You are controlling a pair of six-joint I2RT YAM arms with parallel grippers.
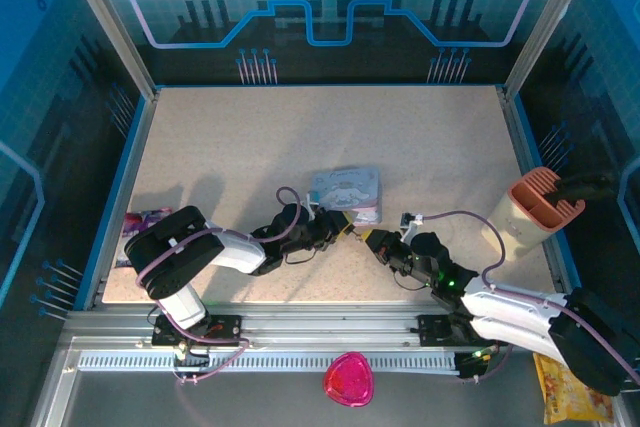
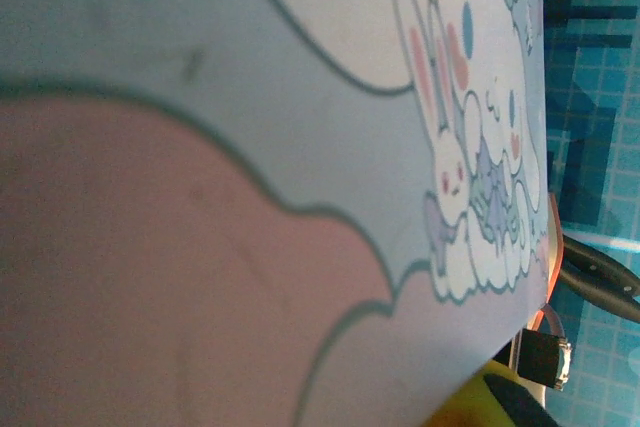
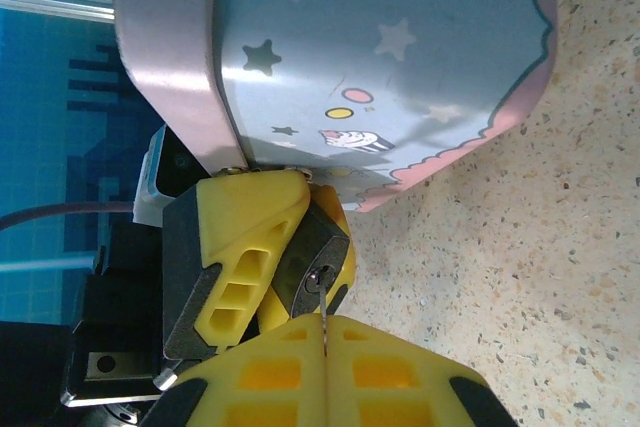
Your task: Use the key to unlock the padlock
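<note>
Landmark: pale blue rectangular tin (image 1: 345,190) with a cartoon print and pink cloud border, lying flat on the speckled beige table (image 1: 250,147).

Left gripper (image 1: 338,231), yellow-padded, sits at the tin's near edge, close against it. In the right wrist view its jaws are clamped on the tiny padlock (image 3: 312,252) with a dark squarish body, and one yellow finger (image 3: 235,247) lies along the side of that body. The padlock is held just beside the tin's near rim, off the table, with its keyhole face turned away from the tin. In the left wrist view the dark body (image 2: 547,358) is hidden behind the tin's printed lid. The shackle is too blurred to describe.

Right gripper (image 1: 373,241) is just beside the padlock, on the side away from the tin. Its jaws are pressed together on the tiny slim silver metal key (image 3: 323,309). A thin length of shaft shows, coming out of the seam between the yellow pads. The key tip meets the padlock's keyhole, but how far it is in cannot be told.

Terracotta-coloured cup (image 1: 535,209) stands well to the right of the tin, at the table edge. Bright pink rounded object (image 1: 348,379) lies well nearer than the tin, off the table on the metal frame.
</note>
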